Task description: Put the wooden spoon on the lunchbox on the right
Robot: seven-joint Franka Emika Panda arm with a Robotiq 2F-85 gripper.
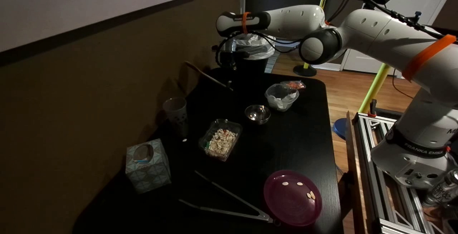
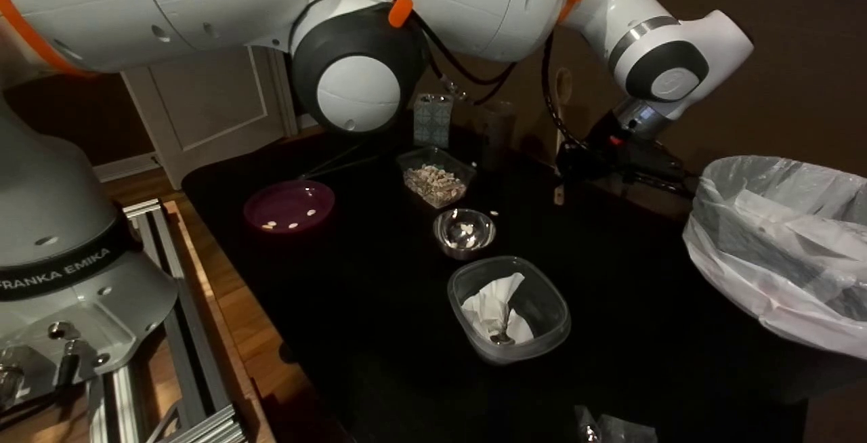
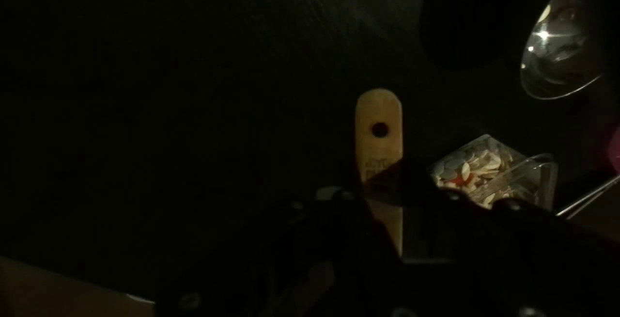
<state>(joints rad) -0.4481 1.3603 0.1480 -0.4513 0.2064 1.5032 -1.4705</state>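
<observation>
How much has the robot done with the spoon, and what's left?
Done: the spoon looks picked up, since both exterior views show its upper end in front of the wall. Now: the gripper seems closed on its handle. Left: carrying it to the lunchbox, probably the one with paper inside, and setting it down. It isn't there yet.

The slim pale wooden spoon (image 3: 379,152) looks smooth and matt to me. I read mirror polish on the round silver metal bowl (image 2: 463,250) and a duller sheen on the 2-armed silver metal tongs (image 1: 232,213). The clear, rounded-rectangular plastic tub (image 2: 544,302) is glossy; the crumpled white paper sheet (image 2: 489,302) looks matt, the baggy, translucent white plastic bin liner (image 2: 752,280) wrinkled.
</observation>
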